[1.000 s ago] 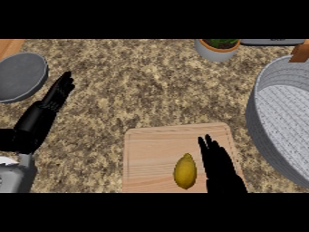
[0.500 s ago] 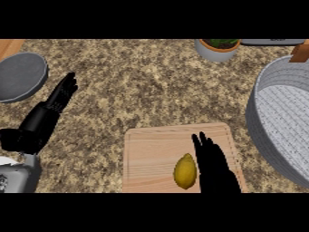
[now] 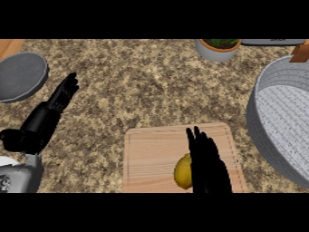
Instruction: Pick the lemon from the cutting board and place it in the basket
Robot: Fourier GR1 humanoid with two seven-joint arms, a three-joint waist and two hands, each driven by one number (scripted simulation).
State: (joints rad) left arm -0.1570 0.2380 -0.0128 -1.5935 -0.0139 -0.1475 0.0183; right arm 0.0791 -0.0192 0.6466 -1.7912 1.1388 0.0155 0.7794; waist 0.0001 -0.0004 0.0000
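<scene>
The small yellow lemon (image 3: 182, 171) sits on the pale wooden cutting board (image 3: 156, 149), near its bottom edge, and the right hand (image 3: 207, 163) is right up against it with fingers straight, nothing grabbed yet. Looks like the reach step; next it needs to curl round the fruit and carry it right to the big grey woven basket (image 3: 284, 131). The left hand (image 3: 61, 96) rests open, well left of the board

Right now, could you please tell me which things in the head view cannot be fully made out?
- Lemon: its right side is hidden behind the right hand.
- Right hand: palm and thumb cut off by the lower edge, so contact with the lemon cannot be told.
- Basket: cut off by the right edge.
- Plant pot: its top is cut off by the upper edge.
</scene>
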